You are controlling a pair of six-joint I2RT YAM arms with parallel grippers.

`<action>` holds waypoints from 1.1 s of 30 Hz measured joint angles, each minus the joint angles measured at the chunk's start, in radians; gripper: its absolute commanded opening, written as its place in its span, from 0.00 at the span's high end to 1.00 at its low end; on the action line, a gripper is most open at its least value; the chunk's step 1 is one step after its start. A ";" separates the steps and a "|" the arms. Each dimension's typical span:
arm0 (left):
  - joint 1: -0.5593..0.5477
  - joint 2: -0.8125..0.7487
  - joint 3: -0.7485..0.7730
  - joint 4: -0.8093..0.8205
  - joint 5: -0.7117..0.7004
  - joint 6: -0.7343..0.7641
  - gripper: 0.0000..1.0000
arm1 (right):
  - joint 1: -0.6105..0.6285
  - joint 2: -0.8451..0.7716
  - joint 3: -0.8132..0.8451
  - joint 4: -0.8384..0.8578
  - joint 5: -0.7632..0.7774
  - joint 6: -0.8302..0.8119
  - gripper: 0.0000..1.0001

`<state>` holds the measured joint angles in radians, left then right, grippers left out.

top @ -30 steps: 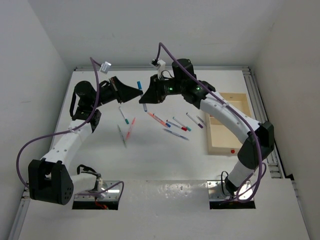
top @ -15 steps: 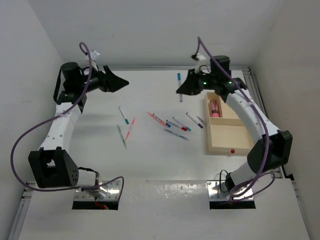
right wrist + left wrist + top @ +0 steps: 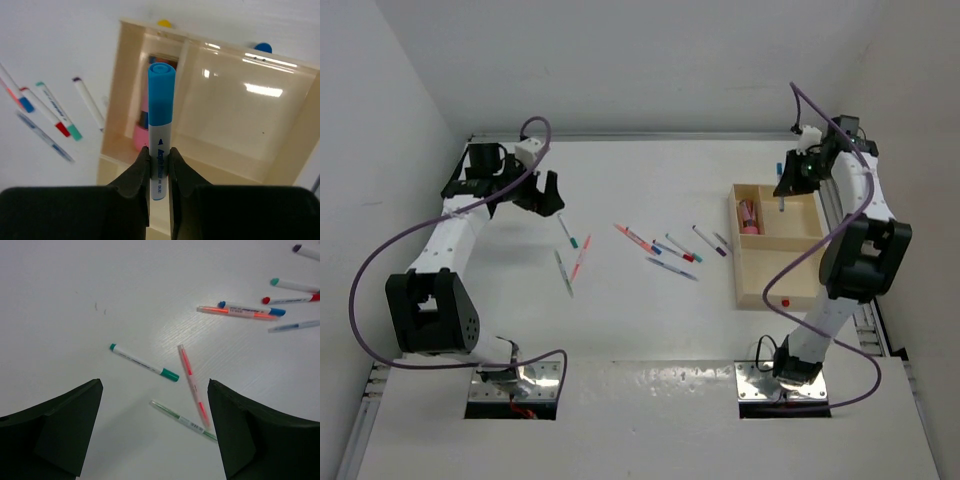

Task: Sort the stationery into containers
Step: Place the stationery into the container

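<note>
My right gripper (image 3: 784, 192) is shut on a white marker with a blue cap (image 3: 161, 117) and holds it upright over the small sections at the far end of the pale wooden tray (image 3: 737, 272). Pink stationery (image 3: 142, 136) lies in the left small section. Several pens lie loose on the table: a teal-capped white pen (image 3: 144, 363), an orange pen (image 3: 192, 386), a thin green pen (image 3: 183, 421), and a cluster (image 3: 670, 247) in the middle. My left gripper (image 3: 155, 432) hangs open above the left group, holding nothing.
The tray's larger section (image 3: 782, 265) lies nearer the bases, with a red dot (image 3: 785, 300) on its rim. The side walls stand close to both arms. Purple cables loop off each arm.
The right arm swung right with the blue-capped marker, from the table's middle to above the tray. The left gripper opened, let go of that marker, pulled back left and dropped toward the left pens.
</note>
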<state>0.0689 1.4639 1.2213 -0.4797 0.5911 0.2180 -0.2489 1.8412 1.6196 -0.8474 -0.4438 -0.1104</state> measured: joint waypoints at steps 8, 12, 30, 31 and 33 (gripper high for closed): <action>-0.020 0.018 0.043 -0.063 -0.071 0.171 0.13 | -0.018 0.183 0.054 -0.081 0.115 -0.111 1.00; -0.023 0.026 0.043 -0.069 -0.078 0.275 0.08 | -0.018 0.182 0.018 -0.071 0.163 -0.130 1.00; -0.055 0.457 0.393 -0.462 -0.060 1.232 0.35 | -0.024 0.317 0.046 -0.111 0.265 -0.086 0.36; -0.063 0.476 0.406 -0.479 -0.065 1.265 0.36 | -0.024 0.317 0.057 -0.122 0.262 -0.084 0.36; -0.080 0.509 0.421 -0.491 -0.079 1.327 0.37 | -0.024 0.312 0.068 -0.138 0.251 -0.078 0.35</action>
<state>-0.0116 1.9728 1.6424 -0.9710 0.5121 1.5448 -0.2726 2.1536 1.6875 -0.9859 -0.1928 -0.1886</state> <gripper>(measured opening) 0.641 0.645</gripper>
